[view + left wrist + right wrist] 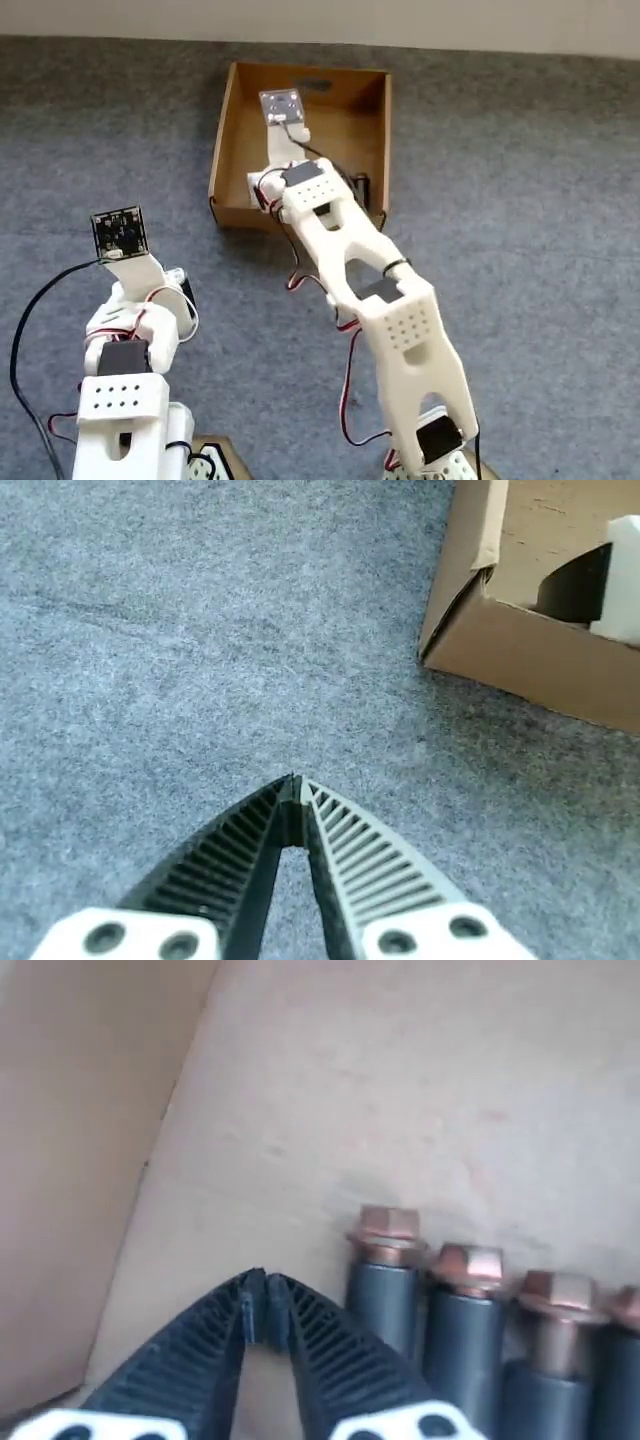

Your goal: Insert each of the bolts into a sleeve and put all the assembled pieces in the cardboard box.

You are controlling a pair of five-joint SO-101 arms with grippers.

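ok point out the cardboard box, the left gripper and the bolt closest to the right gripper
cardboard box point(224, 130): high view, on its left-hand wall
left gripper point(294, 783): left wrist view, where the shut fingertips meet
bolt point(388, 1226): right wrist view, on its copper hex head

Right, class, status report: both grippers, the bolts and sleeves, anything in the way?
Left gripper shut, empty, over the carpet. Right gripper shut, empty, inside the cardboard box. Four assembled pieces lying side by side there. Nothing in the way.
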